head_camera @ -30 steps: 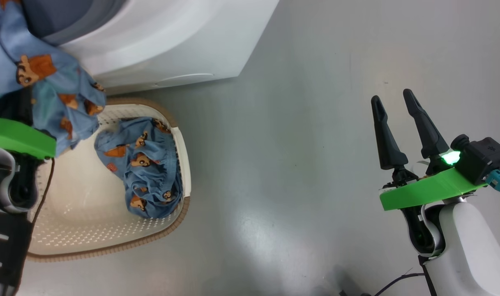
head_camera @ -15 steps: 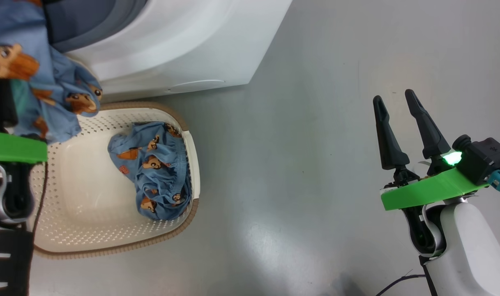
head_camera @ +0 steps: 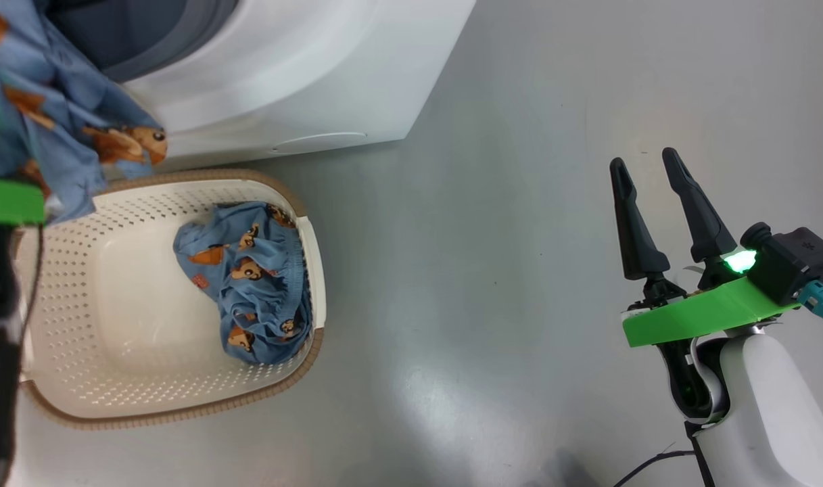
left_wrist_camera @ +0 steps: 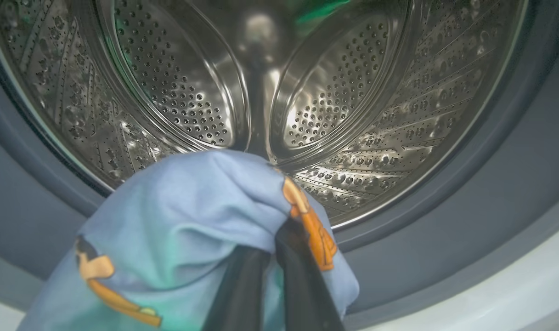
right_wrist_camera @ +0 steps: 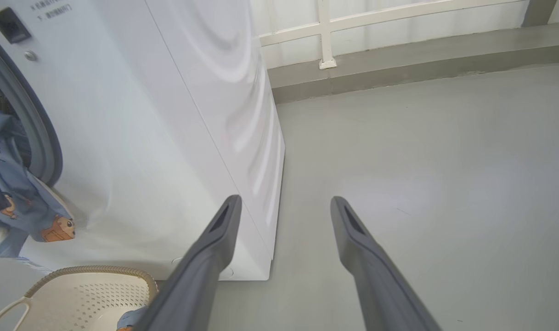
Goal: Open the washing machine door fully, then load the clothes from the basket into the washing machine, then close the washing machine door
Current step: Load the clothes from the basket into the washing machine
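The washer stood open before us, its drum bare. We judged the risk to be here: the hanging cloth could catch on the gasket, or fall outside if we let go too early. The basket lay on the floor at the washer's foot, with one garment inside. The other garment was pinched in our left claw, draped over its tips, just before the drum mouth. The right claw was spread, empty, well apart.
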Controlling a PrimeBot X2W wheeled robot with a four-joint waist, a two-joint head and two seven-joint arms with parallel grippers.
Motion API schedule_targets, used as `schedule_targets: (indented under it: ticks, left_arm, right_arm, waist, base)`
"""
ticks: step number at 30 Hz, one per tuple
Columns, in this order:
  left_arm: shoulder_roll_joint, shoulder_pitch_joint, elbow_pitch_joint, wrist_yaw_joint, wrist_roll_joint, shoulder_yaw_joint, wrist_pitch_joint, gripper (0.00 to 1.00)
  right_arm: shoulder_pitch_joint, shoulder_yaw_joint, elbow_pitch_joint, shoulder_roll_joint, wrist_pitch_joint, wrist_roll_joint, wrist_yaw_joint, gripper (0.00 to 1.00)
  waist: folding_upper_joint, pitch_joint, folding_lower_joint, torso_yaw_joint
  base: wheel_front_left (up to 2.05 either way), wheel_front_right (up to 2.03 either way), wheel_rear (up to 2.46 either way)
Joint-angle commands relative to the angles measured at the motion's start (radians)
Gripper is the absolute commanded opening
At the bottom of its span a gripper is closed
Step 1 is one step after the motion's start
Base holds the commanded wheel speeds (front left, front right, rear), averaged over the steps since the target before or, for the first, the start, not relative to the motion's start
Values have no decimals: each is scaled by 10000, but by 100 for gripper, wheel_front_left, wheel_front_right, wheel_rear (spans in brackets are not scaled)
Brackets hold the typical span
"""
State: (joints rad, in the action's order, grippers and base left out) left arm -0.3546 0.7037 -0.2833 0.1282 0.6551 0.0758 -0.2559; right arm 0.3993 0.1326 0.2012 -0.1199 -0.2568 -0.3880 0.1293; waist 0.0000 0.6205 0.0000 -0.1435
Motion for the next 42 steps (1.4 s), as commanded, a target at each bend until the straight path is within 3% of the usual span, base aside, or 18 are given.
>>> schedule_targets:
  ticks: [1,13,19,27,35,42]
  left_arm:
    - [-566,310,66,25,-88,-226,-59,0]
    - [-1360,3591,-3202,25,211,1305,-59,0]
    - [-1650,5071,-3689,25,-327,1471,-59,0]
    - [-1704,5556,-3049,25,-1553,768,-59,0]
    - [-1447,5707,-2368,25,-2607,-1023,-59,0]
    - [-1200,5431,-2278,25,-2926,-1027,-59,0]
  right_arm:
    - [-252,159,-242,72,-49,-22,14,100]
    - [-248,316,-186,296,-49,-100,14,100]
    - [-165,449,-184,382,-49,-127,14,100]
    - [-99,554,-194,465,-49,-145,14,100]
    - [34,641,-233,526,-49,-148,14,100]
    - [73,589,-253,545,-49,-97,14,100]
  waist:
    - [0,6,0,-29]
    - [0,49,0,-415]
    - [0,174,0,-654]
    - [0,356,0,-903]
    - [0,617,0,-1101]
    - [0,774,0,-1037]
  base:
    - [0,0,0]
    - [0,0,0]
    - [0,0,0]
    - [0,0,0]
    - [0,0,0]
    - [0,0,0]
